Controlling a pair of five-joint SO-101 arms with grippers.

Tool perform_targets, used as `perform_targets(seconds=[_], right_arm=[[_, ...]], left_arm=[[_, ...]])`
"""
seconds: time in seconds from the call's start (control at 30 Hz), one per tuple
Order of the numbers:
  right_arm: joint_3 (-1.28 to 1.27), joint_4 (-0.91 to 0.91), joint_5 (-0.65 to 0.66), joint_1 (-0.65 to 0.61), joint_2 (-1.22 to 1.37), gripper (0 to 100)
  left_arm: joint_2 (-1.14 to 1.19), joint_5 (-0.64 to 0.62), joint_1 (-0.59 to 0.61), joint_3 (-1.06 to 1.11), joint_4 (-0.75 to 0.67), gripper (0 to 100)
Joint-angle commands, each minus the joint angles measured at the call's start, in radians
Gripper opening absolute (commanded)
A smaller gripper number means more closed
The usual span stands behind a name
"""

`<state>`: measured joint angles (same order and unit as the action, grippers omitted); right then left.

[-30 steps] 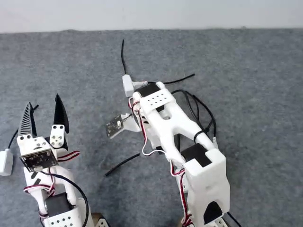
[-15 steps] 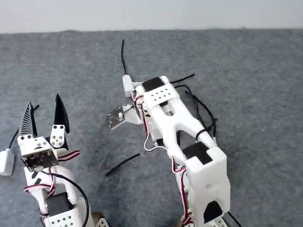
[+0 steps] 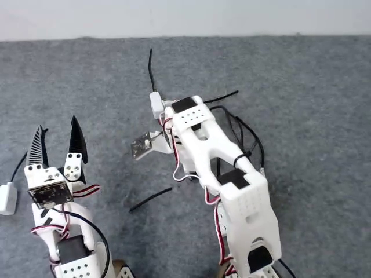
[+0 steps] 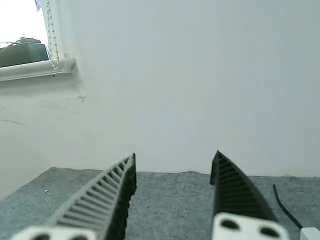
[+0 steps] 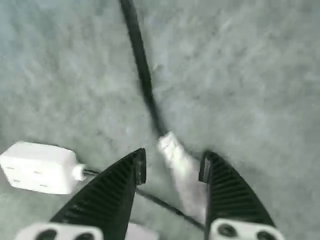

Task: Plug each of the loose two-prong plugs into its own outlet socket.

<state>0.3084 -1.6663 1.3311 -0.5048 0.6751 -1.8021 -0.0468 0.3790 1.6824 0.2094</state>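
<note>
Right gripper (image 5: pixel 174 152): jaws partly open, straddling a white plug (image 5: pixel 181 172) that lies on the grey mat (image 5: pixel 250 75); not clamped on it. The plug's black cord (image 5: pixel 142 75) trails away, and a white outlet block (image 5: pixel 37 167) lies near. Left gripper (image 3: pixel 57 126): jaws spread wide, holding nothing, with a second white block (image 3: pixel 7 198) on the mat beside that arm.

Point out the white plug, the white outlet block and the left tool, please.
white plug (image 5: pixel 181 172), right wrist view, middle of its body.
white outlet block (image 5: pixel 37 167), right wrist view, its top face.
left tool (image 4: pixel 175 156), left wrist view, midway between its fingertips.
</note>
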Motion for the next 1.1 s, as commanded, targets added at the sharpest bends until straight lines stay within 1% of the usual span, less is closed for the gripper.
perform_targets(seconds=[0.0, 0.37, 0.57, 0.83, 0.9, 0.97, 1.0, 1.03, 1.07], right_arm=[[0.018, -0.019, 0.005, 0.033, 0.021, 18.8], [0.015, -0.054, 0.008, 0.090, 0.038, 18.8], [0.012, -0.119, -0.014, 0.073, 0.038, 18.5], [-0.101, -0.028, -0.032, 0.036, 0.033, 17.7], [-0.101, -0.022, -0.060, 0.036, 0.036, 12.9], [-0.100, -0.002, -0.101, 0.036, 0.036, 2.5], [-0.100, 0.008, -0.115, 0.036, 0.036, 0.0], [-0.100, 0.013, -0.121, 0.036, 0.036, 2.5], [-0.100, 0.015, -0.121, 0.036, 0.036, 2.9]], left_arm=[[-0.015, 0.015, -0.006, -0.012, -0.023, 24], [-0.015, 0.015, -0.006, -0.012, -0.021, 24], [-0.015, 0.015, -0.006, -0.012, -0.021, 24], [-0.015, 0.015, -0.008, -0.001, -0.026, 24], [-0.015, 0.015, -0.008, -0.001, -0.026, 24], [-0.015, 0.015, -0.008, -0.001, -0.026, 24], [-0.015, 0.015, -0.008, -0.001, -0.026, 24], [-0.015, 0.015, -0.008, -0.001, -0.026, 24], [-0.015, 0.015, -0.008, -0.001, -0.026, 24]])
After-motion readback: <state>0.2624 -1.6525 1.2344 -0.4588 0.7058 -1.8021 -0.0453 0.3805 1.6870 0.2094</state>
